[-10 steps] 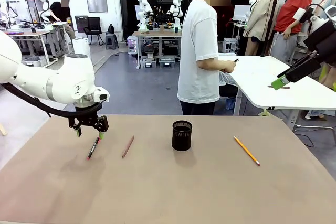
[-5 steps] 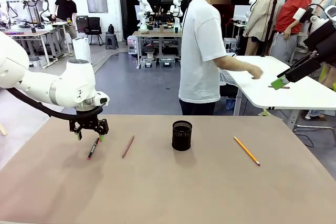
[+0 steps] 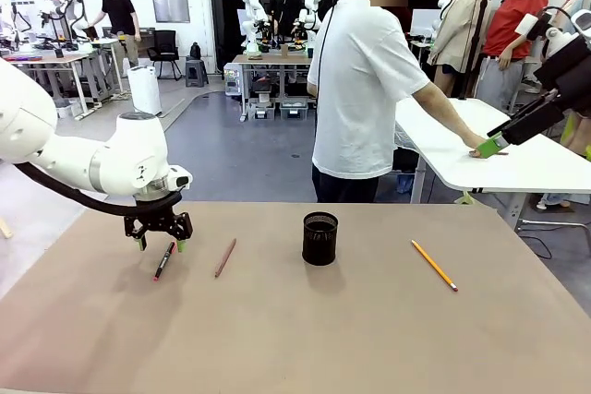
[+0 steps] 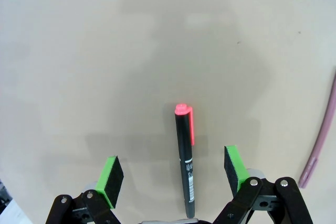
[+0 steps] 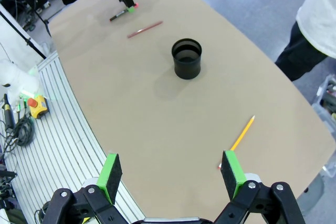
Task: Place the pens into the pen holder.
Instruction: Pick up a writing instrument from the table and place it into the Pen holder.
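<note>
Three pens lie on the brown table. The dark pen with a pink-red end (image 3: 164, 261) (image 4: 185, 163) (image 5: 122, 12) lies at the left, between the green pads of my open left gripper (image 3: 160, 246) (image 4: 173, 177), which hangs just above it. A reddish-brown pen (image 3: 225, 257) (image 4: 318, 142) (image 5: 145, 29) lies to its right. The black mesh pen holder (image 3: 319, 238) (image 5: 187, 58) stands upright mid-table. A yellow pencil (image 3: 434, 265) (image 5: 239, 139) lies at the right. My right gripper (image 5: 172, 174) is open, held high over the table with nothing between its fingers.
A person in a white T-shirt (image 3: 355, 89) stands beyond the far edge, one hand on a white side table (image 3: 499, 149). The right arm (image 3: 545, 89) is raised at the upper right. The near table edge (image 5: 79, 124) borders a ribbed floor strip.
My left gripper has dropped slightly over the dark pen, still open. The person has turned and stretched an arm to the white side table.
</note>
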`<state>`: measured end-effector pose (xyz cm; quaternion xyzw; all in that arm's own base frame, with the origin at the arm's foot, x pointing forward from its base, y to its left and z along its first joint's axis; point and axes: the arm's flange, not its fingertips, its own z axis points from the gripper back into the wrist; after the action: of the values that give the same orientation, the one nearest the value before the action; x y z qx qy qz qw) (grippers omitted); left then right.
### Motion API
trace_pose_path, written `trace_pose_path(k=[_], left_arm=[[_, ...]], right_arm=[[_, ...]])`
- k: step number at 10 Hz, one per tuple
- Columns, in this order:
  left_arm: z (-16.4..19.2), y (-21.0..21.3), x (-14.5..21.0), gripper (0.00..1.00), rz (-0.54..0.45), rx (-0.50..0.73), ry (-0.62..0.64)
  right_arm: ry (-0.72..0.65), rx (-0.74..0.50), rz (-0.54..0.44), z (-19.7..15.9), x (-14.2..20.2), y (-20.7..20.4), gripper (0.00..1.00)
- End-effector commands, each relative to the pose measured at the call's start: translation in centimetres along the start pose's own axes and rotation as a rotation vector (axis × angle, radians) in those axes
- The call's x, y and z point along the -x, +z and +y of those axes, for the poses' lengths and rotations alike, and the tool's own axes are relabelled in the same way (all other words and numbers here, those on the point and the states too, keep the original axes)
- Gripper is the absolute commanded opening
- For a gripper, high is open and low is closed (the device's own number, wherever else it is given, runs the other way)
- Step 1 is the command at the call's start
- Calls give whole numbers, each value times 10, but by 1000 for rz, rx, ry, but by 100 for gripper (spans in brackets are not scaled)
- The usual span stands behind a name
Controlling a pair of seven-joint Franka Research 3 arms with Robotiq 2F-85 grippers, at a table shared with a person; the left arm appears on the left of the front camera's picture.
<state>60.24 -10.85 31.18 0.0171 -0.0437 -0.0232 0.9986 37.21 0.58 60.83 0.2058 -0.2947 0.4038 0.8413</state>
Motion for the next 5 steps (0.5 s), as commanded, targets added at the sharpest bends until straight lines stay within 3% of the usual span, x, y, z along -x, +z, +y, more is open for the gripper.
trace_pose_path(k=[1,4,5], left_arm=[[-1,-4,-7,100,-16,-3,29],[-1,-9,-11,100,-9,4,23],[-1,-10,-11,81,-8,-2,21]], right_arm=[[-3,-16,-16,1,-2,0,100],[-3,-16,-16,1,-2,0,100],[-3,-16,-16,1,-2,0,100]])
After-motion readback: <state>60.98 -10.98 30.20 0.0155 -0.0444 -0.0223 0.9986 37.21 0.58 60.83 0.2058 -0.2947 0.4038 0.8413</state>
